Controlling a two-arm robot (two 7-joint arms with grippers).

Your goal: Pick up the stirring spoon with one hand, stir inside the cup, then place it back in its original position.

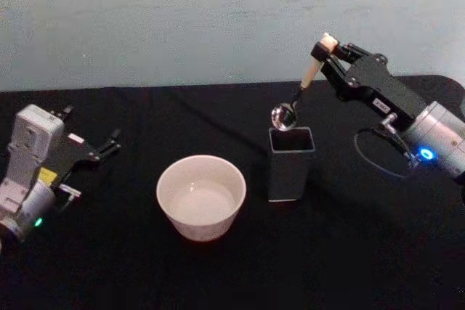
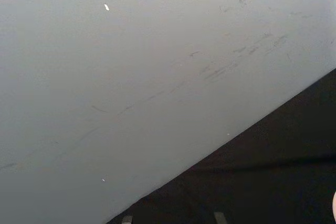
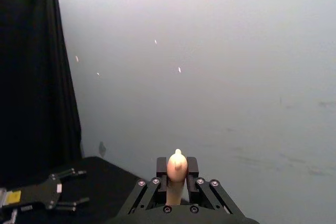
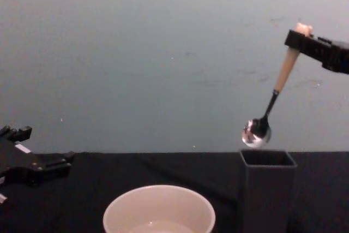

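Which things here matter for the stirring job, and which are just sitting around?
In the job: stirring spoon, held over the dark square holder by the right gripper; cup.
Idle: left gripper, parked open at the left; black table cover.

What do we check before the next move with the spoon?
1. Grip: right tool shut on top of the stirring spoon handle: ok.
2. Spoon bowl out of the holder, just above its mouth: ok.
3. Spoon plumb: not ok, tilted.
4. Cup upright, beside the holder, not touching it: ok.
5. Liquid in cup: cannot tell.
6. Left tool open, parked at far left, away from the cup: ok.
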